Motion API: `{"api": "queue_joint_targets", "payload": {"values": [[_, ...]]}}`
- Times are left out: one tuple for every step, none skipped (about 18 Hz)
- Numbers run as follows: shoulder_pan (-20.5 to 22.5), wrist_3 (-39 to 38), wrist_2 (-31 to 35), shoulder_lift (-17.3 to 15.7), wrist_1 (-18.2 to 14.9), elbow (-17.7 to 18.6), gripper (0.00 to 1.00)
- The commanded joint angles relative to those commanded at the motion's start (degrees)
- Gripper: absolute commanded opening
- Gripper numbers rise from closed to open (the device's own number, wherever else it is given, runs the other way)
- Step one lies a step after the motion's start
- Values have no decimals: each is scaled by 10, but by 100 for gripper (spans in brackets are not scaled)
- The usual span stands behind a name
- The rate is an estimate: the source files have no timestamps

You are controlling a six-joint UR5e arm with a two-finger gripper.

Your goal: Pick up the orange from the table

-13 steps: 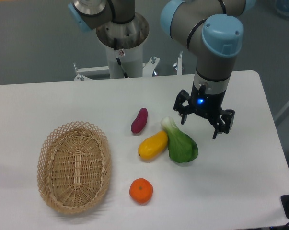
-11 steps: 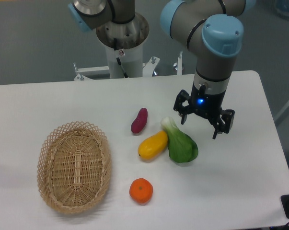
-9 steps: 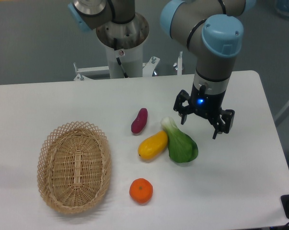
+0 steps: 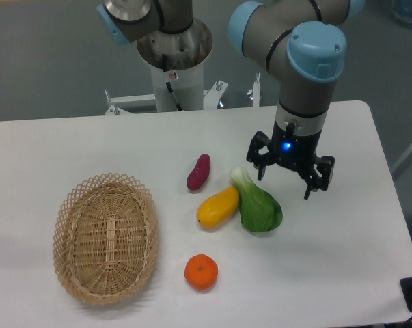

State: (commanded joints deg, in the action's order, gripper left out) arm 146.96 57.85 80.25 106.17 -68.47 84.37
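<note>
Orange, small and round, the fruit (image 4: 201,271) sits alone on the white tabletop (image 4: 342,273), just right of the woven wicker basket (image 4: 105,236). The robot's black hand (image 4: 290,175) hangs spread and empty, well beyond it; best to centre overhead, then drop straight down.

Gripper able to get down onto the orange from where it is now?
Probably yes. The orange sits alone on the table, apart from the wicker basket and yellow fruit. The open gripper hangs beside the bok choy.
</note>
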Motion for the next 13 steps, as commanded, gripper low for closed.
{"api": "queue_joint_targets", "payload": {"values": [[-2, -11, -9, 2, 2, -1, 100], [-3, -12, -16, 6, 6, -2, 100], [-4, -13, -16, 8, 11, -1, 100], [-7, -17, -16, 10, 13, 2, 100], [-8, -17, -15, 11, 15, 2, 100], [-8, -15, -15, 14, 24, 4, 100], [-8, -15, -16, 14, 35, 10, 100], [-8, -17, -16, 13, 50, 18, 100], [-9, -17, -14, 13, 60, 31, 100], [-10, -19, -13, 12, 68, 44, 100], [-13, -43, -16, 13, 82, 55, 100], [-27, -65, -15, 18, 89, 55, 100], [-40, -83, -14, 30, 99, 55, 100]]}}
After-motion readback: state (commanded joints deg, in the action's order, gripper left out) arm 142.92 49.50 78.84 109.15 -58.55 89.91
